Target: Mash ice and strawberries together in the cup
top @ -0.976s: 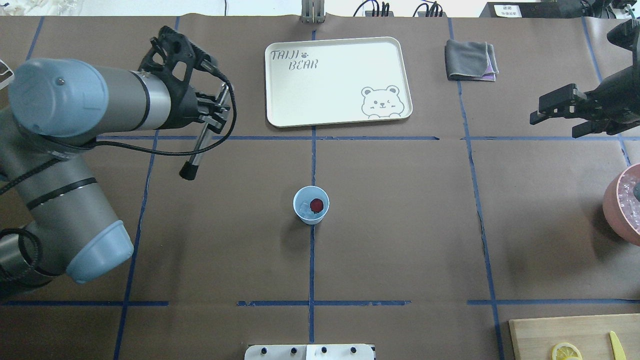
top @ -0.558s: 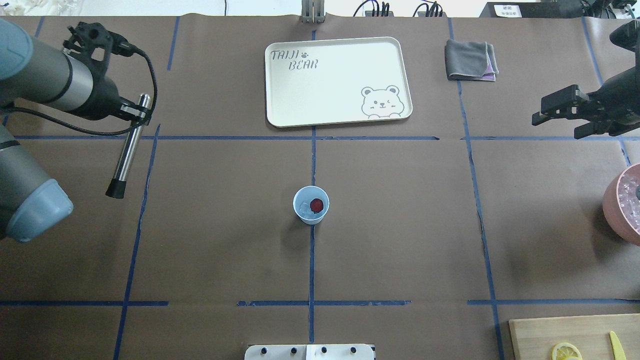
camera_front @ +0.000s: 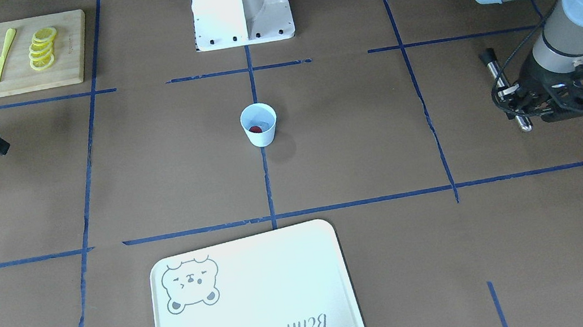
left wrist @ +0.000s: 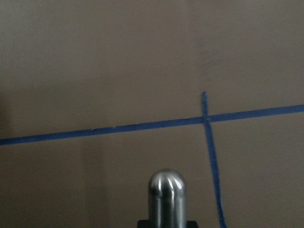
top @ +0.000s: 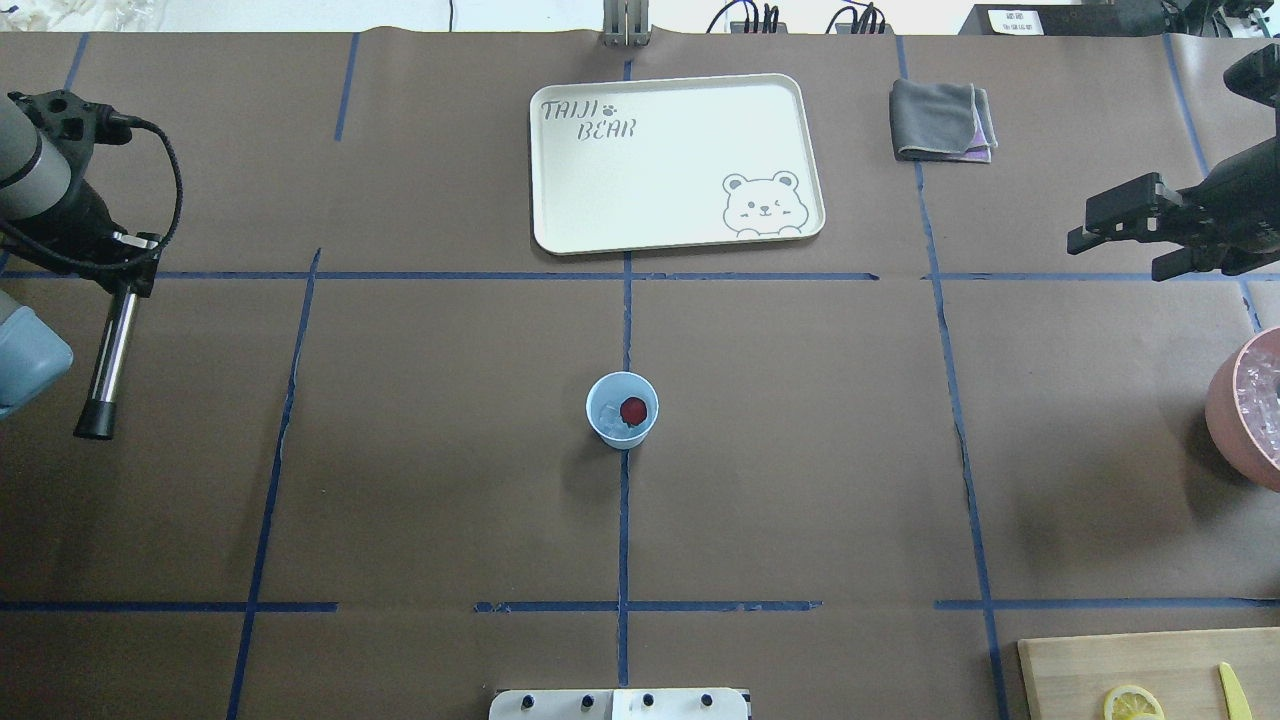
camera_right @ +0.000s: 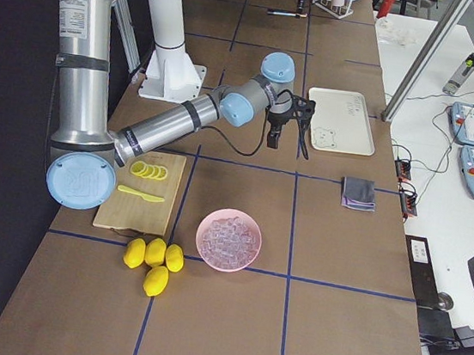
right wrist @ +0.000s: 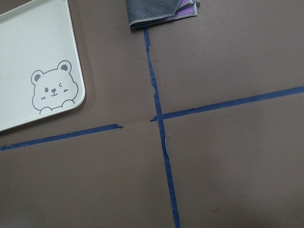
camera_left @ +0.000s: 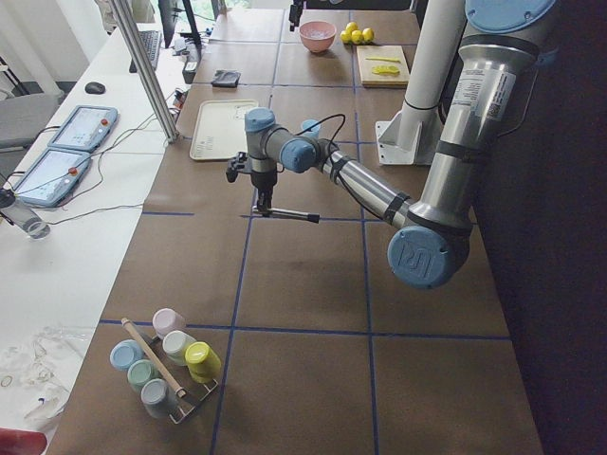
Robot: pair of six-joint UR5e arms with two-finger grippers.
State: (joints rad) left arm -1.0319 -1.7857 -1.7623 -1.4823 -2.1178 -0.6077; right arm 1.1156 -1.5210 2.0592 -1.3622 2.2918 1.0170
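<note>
- The cup (top: 622,428) is standing at table centre, the strawberry (top: 633,409) and ice (top: 608,414) lying in it.
- The tray (top: 677,160) is lying beyond it, the cloth (top: 940,120) to the tray's right.
- The muddler (top: 108,350) is hanging in the left gripper (top: 135,268), well left of the cup.
- The bowl (top: 1225,410) is sitting at the right edge.
</note>
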